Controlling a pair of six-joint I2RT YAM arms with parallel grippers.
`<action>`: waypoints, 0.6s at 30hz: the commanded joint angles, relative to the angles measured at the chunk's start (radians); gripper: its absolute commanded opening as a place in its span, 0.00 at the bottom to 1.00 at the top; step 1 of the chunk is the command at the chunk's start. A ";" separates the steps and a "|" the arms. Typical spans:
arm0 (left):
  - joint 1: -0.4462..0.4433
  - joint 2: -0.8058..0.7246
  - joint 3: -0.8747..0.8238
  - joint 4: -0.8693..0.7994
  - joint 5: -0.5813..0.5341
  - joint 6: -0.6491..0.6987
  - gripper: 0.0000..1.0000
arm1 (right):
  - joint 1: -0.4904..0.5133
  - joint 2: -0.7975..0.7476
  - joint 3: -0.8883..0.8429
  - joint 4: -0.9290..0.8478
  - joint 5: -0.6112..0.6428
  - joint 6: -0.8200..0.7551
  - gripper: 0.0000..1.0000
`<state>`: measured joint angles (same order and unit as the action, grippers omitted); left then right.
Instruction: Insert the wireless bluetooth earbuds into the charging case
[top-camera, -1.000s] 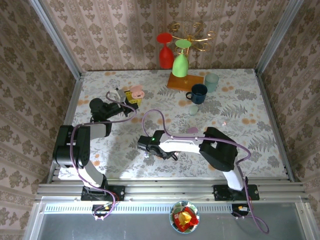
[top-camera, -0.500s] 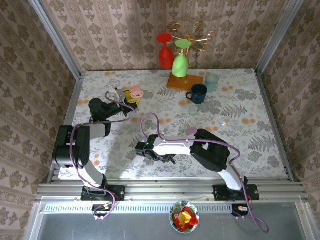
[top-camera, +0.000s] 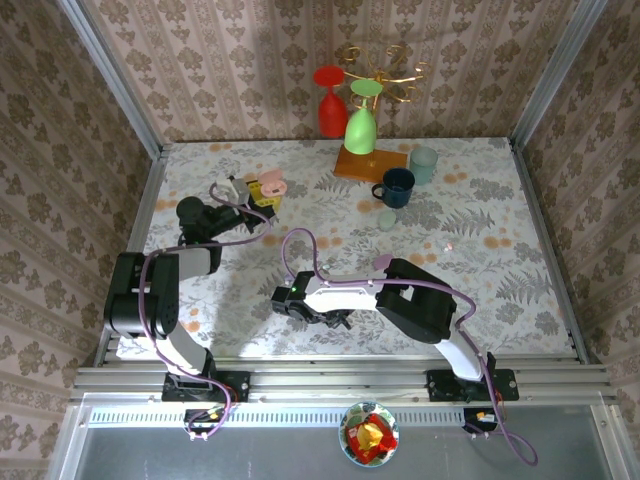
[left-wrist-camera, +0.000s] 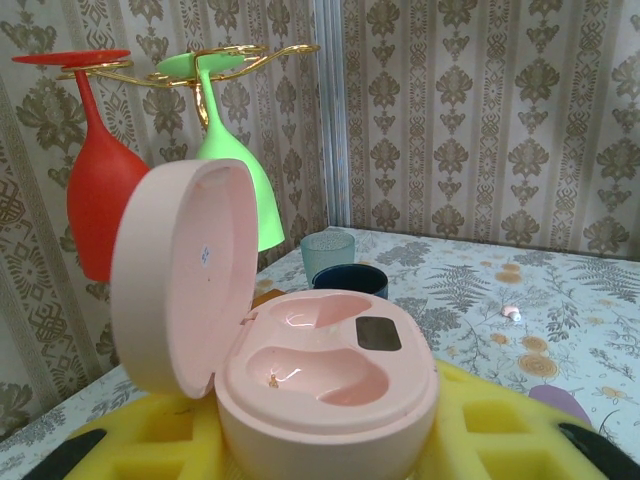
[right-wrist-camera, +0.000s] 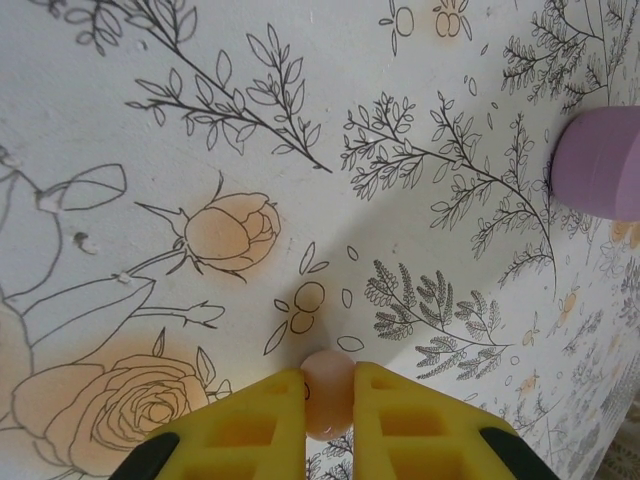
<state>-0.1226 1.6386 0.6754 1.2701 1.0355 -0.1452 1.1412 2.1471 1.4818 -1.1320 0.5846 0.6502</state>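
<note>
**Right pincer closes on a bud**

From above, the right pincer (top-camera: 287, 304) sits low over the flower-printed desk (top-camera: 500, 200) near its front edge. It has slid slightly leftward and shut within the last second. The left pincer (top-camera: 260, 192) holds the pale pink pebble-shaped charging case (top-camera: 274, 184) far left. The left wrist view shows that case clamped between yellow pads (left-wrist-camera: 480, 430), lid (left-wrist-camera: 185, 275) up, wells apparently empty. The right wrist view shows a tiny glossy pale pink earbud (right-wrist-camera: 328, 392) pinched between narrowed yellow fingers (right-wrist-camera: 250, 425), touching the desk, with a lilac rounded case (right-wrist-camera: 600, 165) nearby. The grasp looks made; lifting towards the open case likely follows
</note>
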 joint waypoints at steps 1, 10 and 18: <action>0.000 -0.026 -0.015 0.031 0.010 0.024 0.28 | -0.012 -0.097 -0.020 0.009 0.052 0.012 0.16; -0.077 -0.014 -0.045 0.032 -0.083 0.066 0.28 | -0.169 -0.513 -0.301 0.417 -0.200 -0.023 0.17; -0.219 0.028 -0.057 0.032 -0.109 0.114 0.28 | -0.395 -0.807 -0.458 0.711 -0.603 0.017 0.16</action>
<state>-0.3111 1.6447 0.6224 1.2701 0.9367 -0.0692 0.7868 1.4097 1.0561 -0.5774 0.1814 0.6361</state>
